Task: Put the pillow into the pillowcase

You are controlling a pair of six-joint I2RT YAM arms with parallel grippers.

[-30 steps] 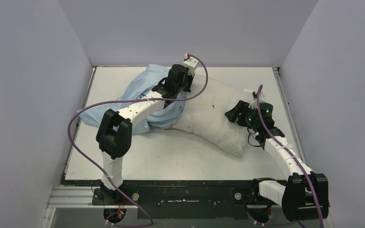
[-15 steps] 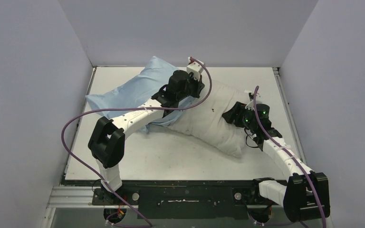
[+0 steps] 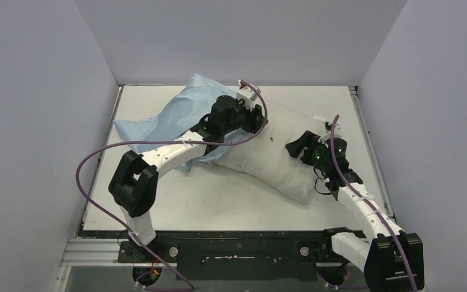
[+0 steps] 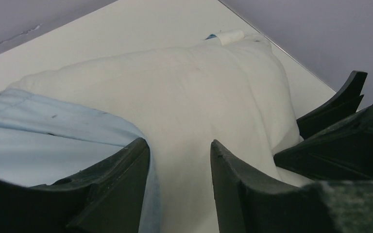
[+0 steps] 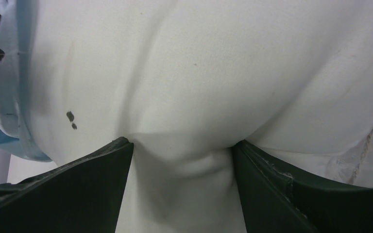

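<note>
The off-white pillow lies diagonally across the table's middle. Its back-left end is inside the light blue pillowcase. My left gripper sits on the pillow at the pillowcase's open edge. In the left wrist view the left gripper has the blue hem against one finger and the pillow bulging between the jaws. My right gripper presses into the pillow's right part. In the right wrist view the right gripper's open fingers straddle a puckered fold of pillow.
The white table is boxed in by grey walls on the left, back and right. A small white tag sticks out at the pillow's far right corner. Purple cables loop off both arms. The right gripper's black fingers show close by in the left wrist view.
My left gripper moved right along the pillow with the pillowcase, which went from bunched to stretched over the pillow's left end. My right gripper stayed on the pillow, shifting slightly.
</note>
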